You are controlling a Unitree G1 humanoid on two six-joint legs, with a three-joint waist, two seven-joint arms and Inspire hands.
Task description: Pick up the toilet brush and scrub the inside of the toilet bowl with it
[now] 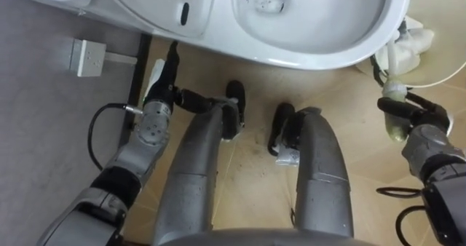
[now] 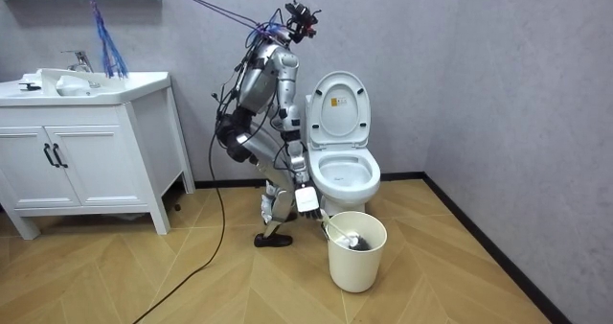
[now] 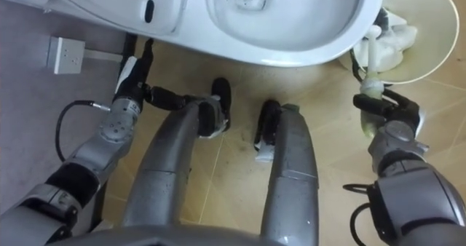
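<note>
- right hand (image 1: pixel 421 122), low at robot's rt side: dark fingers look curled round top end of the brush (image 1: pixel 395 92) handle, so it reads as holding it. thumb side partly hidden, so not 100% sure of grip.
- brush sits in the cream bin (image 1: pixel 448 28): dark head down inside, handle sticking out over the near rim to the hand.
- long axis: runs from the hand fwd and away into the bin, roughly along robot's facing dir, tilted rather than upright.
- key relation: toilet bowl (image 1: pixel 328 28) lies to the left of the rt hand and fwd. bin is just beside the bowl's rt edge, nearly touching in the eye views.
- judgement: next move = lift head clear of bin rim, then swing left over bowl rim. risk: head clips either rim.
- rt hand is far nearer the brush. left hand (image 1: pixel 155 108) is well apart on the other side, by the toilet base, fingers straight-ish, holding nothing.
- from the room: robot stands bent fwd at the toilet, seat lid up, bin by its feet.
- writing: sticker (image 2: pixel 337 99) inside lid has print, too small to read.
- white wall socket (image 1: pixel 87 57) has no legible marks. none on bin or brush either.
</note>
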